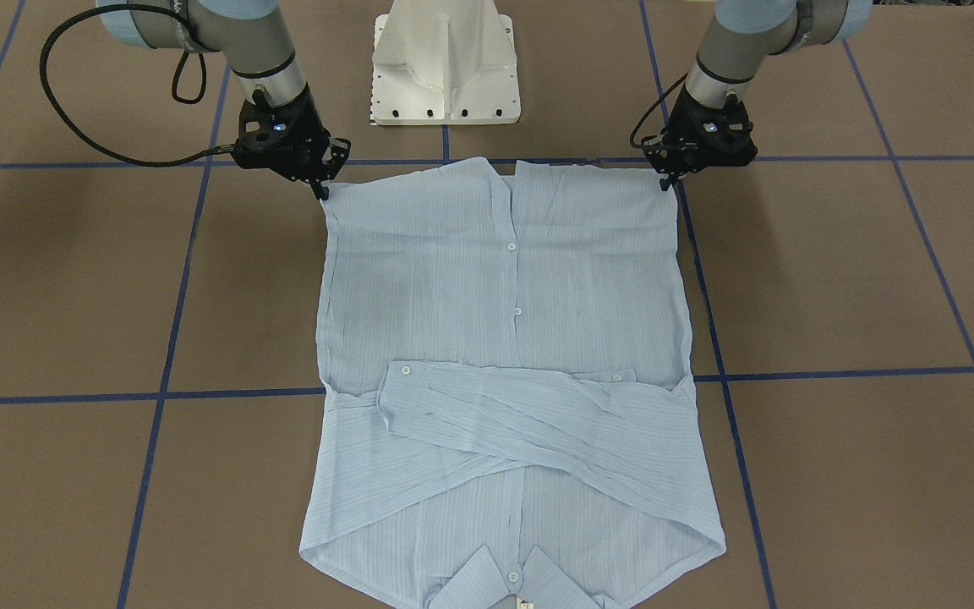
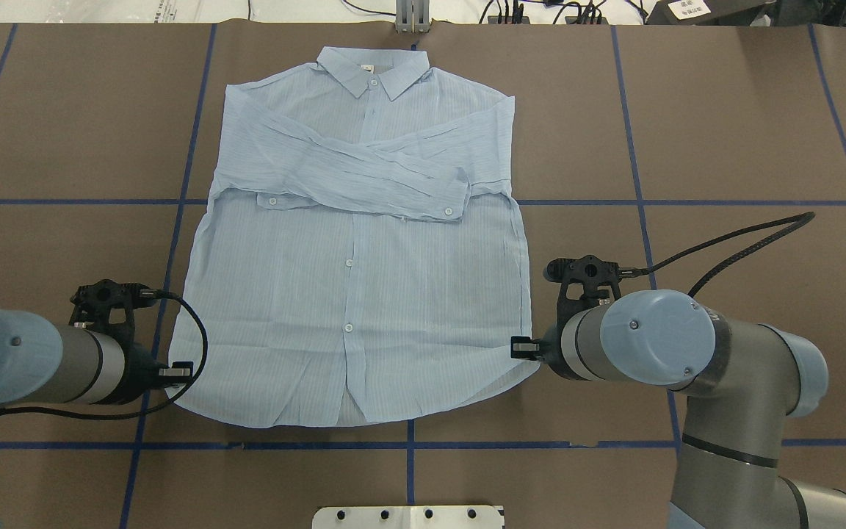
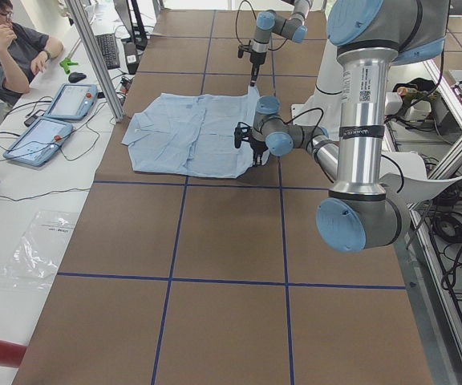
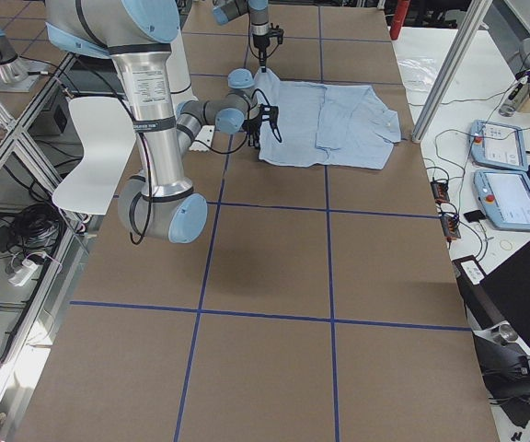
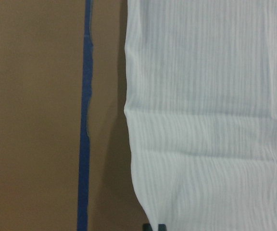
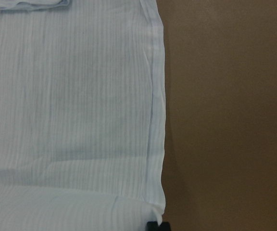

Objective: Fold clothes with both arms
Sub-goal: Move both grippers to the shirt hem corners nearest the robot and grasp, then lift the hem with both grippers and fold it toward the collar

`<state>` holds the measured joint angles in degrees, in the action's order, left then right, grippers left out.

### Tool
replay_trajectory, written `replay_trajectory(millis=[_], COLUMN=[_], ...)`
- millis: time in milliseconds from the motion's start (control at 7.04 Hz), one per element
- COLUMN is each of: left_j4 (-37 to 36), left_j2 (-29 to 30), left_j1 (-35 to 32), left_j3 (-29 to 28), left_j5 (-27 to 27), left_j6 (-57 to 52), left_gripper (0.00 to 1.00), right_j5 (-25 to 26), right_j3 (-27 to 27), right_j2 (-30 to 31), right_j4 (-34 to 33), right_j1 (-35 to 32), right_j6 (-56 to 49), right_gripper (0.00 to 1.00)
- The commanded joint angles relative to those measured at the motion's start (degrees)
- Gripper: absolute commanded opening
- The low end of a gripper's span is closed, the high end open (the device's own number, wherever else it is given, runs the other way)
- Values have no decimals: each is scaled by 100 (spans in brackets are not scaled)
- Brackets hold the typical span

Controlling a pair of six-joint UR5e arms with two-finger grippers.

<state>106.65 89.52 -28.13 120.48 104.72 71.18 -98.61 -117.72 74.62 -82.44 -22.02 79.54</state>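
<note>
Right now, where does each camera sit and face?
Front: across the table, facing the base; right pincer, left pincer.
Overhead: behind the base, looking forward; left arm, right arm.
Left side: table's end; left arm near.
Right side: other end; right arm near.
Left wrist: down on shirt edge, fingertip.
Right wrist: opposite edge, fingertip.
All show the shirt.

Left pincer (image 1: 668,181) and right pincer (image 1: 322,190) point down, pinched.

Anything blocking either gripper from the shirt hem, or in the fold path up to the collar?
Nothing visible. The left gripper and right gripper sit right at the hem corners of the shirt. Toward the collar, only the shirt's own crossed sleeves lie on it.
</note>
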Motion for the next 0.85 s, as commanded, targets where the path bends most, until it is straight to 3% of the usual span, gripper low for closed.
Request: replay_trajectory(millis=[0, 426, 710], left_j4=[4, 5, 4], left_j2=[31, 355, 1055], left_j1=[-262, -753, -1585], left_j3=[-7, -42, -644], left_j5=[239, 391, 801], left_j6=[-95, -95, -139], left_gripper=[0, 0, 0], right_j5=[-184, -378, -370], right_j3=[-49, -6, 256], right_j2=[0, -272, -640], right_j4=[0, 35, 35], right_j1=[-214, -750, -1127], right_j6=[0, 0, -17], right_gripper=[0, 0, 0])
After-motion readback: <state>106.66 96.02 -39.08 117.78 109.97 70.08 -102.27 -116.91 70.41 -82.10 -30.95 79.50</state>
